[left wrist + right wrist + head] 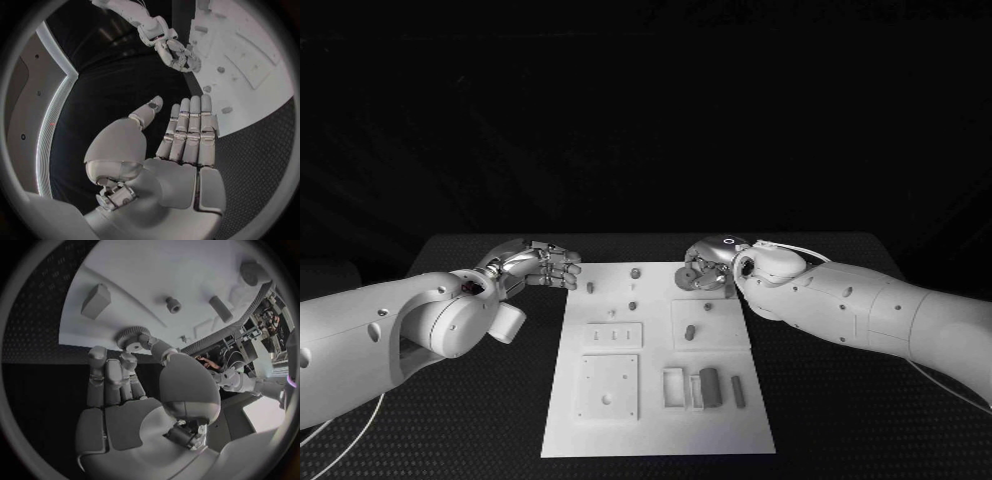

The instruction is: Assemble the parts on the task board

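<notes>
table (473, 420): black, textured | backdrop: dark | light: dim

Both arms are white, smooth shells with small dark screw dots. Left hand (540, 266) and right hand (711, 264): silver metal, segmented fingers. Thin pale cable (798, 250) loops over right wrist, upper right of centre.

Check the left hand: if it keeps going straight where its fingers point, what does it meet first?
Probably the white plastic task board: the left hand holds nothing, fingers straight, pointing at the board's near edge and the small grey pegs there. Depth is unclear.
</notes>
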You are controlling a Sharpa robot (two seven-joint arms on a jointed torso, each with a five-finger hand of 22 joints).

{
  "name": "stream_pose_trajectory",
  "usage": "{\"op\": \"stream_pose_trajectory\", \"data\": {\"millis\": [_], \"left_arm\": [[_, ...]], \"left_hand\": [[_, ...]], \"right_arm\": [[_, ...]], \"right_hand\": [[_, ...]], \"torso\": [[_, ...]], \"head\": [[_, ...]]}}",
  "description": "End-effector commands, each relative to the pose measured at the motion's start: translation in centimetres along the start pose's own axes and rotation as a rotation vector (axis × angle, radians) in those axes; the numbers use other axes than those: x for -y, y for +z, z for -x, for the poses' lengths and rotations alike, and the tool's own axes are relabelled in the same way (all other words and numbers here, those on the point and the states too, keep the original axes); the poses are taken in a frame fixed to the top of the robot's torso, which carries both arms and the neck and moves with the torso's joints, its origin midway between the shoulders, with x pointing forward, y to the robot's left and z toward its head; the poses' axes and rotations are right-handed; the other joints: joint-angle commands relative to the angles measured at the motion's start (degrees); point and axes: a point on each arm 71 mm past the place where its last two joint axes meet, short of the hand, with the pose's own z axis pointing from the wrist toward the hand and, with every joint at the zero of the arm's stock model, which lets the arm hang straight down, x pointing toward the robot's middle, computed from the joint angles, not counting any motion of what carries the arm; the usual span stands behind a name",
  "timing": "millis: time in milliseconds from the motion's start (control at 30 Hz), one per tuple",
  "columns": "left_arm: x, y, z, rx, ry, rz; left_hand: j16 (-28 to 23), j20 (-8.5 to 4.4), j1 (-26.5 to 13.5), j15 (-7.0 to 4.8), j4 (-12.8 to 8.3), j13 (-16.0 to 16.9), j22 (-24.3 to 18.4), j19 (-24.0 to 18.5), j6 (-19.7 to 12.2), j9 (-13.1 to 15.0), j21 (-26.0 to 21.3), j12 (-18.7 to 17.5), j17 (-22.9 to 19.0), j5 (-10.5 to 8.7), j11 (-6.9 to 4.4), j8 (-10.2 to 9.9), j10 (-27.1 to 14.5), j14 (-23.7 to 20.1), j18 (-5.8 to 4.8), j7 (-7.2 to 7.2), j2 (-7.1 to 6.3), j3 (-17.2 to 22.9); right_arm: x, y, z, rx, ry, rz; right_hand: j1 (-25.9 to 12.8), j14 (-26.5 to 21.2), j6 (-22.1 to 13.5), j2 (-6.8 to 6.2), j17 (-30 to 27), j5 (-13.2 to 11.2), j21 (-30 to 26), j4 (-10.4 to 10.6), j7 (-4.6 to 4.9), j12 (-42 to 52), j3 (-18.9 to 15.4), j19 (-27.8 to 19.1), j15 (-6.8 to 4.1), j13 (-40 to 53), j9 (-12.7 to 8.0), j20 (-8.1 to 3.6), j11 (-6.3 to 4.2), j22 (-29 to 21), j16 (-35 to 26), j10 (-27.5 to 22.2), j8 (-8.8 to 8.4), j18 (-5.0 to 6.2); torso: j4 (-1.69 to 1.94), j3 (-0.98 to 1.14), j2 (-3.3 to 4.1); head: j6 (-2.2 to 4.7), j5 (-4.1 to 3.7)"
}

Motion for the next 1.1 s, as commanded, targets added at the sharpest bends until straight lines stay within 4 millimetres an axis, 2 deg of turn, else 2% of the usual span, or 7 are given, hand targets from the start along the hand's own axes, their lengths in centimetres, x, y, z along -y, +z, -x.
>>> {"op": "stream_pose_trajectory", "data": {"millis": [33,133,367,633,867,1100], "left_arm": [[0.1,0.0,-0.2,-0.015,0.000,-0.009],[0.1,0.0,-0.2,-0.014,0.000,-0.009],[0.1,0.0,-0.2,-0.015,-0.001,-0.010],[0.1,-0.1,-0.2,-0.013,0.000,-0.009],[0.1,0.0,-0.2,-0.013,0.000,-0.010],[0.2,0.0,-0.3,-0.017,0.000,-0.010]], "left_hand": [[-0.4,0.35,0.0,0.46,0.2,-0.1,0.1,0.1,-0.3,-0.1,-0.3,-0.4,0.1,-0.03,0.20,-0.2,0.0,0.1,1.05,0.27,-0.42,0.0],[-0.4,0.35,0.0,0.46,0.2,-0.1,0.1,0.1,-0.3,-0.1,-0.3,-0.4,0.1,-0.03,0.20,-0.2,0.0,0.1,1.05,0.27,-0.44,0.0],[-0.4,0.35,0.0,0.45,0.2,-0.1,0.1,0.1,-0.3,-0.1,-0.3,-0.4,0.1,-0.02,0.20,-0.2,0.0,0.1,1.06,0.27,-0.44,0.0],[-0.4,0.35,0.0,0.45,0.2,-0.1,0.1,0.1,-0.3,-0.1,-0.3,-0.4,0.1,-0.03,0.20,-0.1,0.1,0.1,1.06,0.26,-0.44,0.0],[-0.5,0.36,0.0,0.46,0.2,-0.1,0.1,0.1,-0.3,-0.1,-0.4,-0.4,0.1,-0.03,0.20,-0.1,0.1,0.2,1.06,0.25,-0.44,0.0],[-0.5,0.36,0.1,0.46,0.2,-0.1,0.1,0.1,-0.3,-0.1,-0.4,-0.5,0.1,-0.03,0.20,-0.1,0.1,0.2,1.06,0.25,-0.43,0.0]], "right_arm": [[-0.4,-0.1,0.3,0.000,-0.014,0.004],[-0.9,-0.2,0.7,0.004,-0.004,0.017],[-2.2,-0.3,1.6,0.044,0.010,0.043],[-4.1,-0.3,2.1,0.079,-0.006,0.083],[-7.3,0.3,2.4,0.118,-0.067,0.145],[-9.6,1.1,2.6,0.172,-0.135,0.179]], "right_hand": [[-0.9,2.8,14.3,0.37,1.4,0.4,0.6,0.6,-2.03,0.4,0.0,0.8,-1.46,-0.2,1.4,-0.28,-1.19,1.1,0.4,0.0,0.72,2.91],[-1.2,3.8,14.7,0.81,2.3,0.4,0.9,0.9,-2.22,0.5,0.0,1.2,-1.67,-0.5,1.5,-0.47,-1.39,1.1,0.5,0.5,0.81,2.91],[-1.5,4.1,14.9,0.76,2.4,0.4,0.9,1.1,-2.29,0.4,0.0,1.3,-1.79,-0.6,1.6,-0.55,-1.47,1.1,0.5,0.7,0.76,2.91],[-1.6,4.1,14.9,-0.33,2.2,0.4,1.0,1.1,-2.33,0.3,0.0,1.4,-1.90,-0.8,1.6,-0.69,-1.53,1.0,0.4,0.9,0.60,2.91],[-1.8,4.2,14.9,-0.83,2.2,0.4,1.0,1.4,-2.34,0.3,0.1,1.4,-1.94,-0.9,1.6,-0.75,-1.54,1.0,0.3,1.0,0.51,2.91],[-1.7,4.5,15.0,-1.83,2.4,0.4,1.0,1.6,-2.40,0.3,0.2,1.6,-2.01,-1.0,1.6,-0.86,-1.59,0.9,0.2,1.0,0.44,2.91]], "torso": [[-0.02,-0.02,0.02],[0.01,0.00,0.01],[0.03,0.00,0.02],[0.01,0.02,0.02],[-0.02,0.04,0.01],[0.10,0.02,0.02]], "head": [[-0.01,-0.05],[0.06,-0.15],[0.09,-0.06],[0.18,0.21],[0.22,0.39],[0.33,0.50]]}}
